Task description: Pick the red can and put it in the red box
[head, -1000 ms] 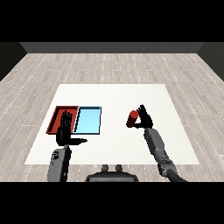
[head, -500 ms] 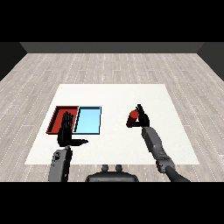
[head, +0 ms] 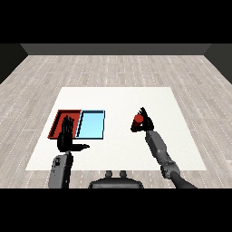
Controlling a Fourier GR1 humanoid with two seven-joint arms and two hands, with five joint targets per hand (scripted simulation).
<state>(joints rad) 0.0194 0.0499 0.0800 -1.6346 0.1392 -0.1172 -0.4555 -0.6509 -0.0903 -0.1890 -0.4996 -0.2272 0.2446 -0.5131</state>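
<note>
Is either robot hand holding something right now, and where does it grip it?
No. The right robot hand is open beside the red can. The left robot hand is open, holding nothing.

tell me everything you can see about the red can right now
The red can is a small, plain red cylinder with a darker end. No label or markings can be made out. The right hand's thumb reaches in front of it, so part of its body is hidden. It stands upright on the white table, to the right of the light blue tray and well away from the red tray. It rests on the table.
</note>
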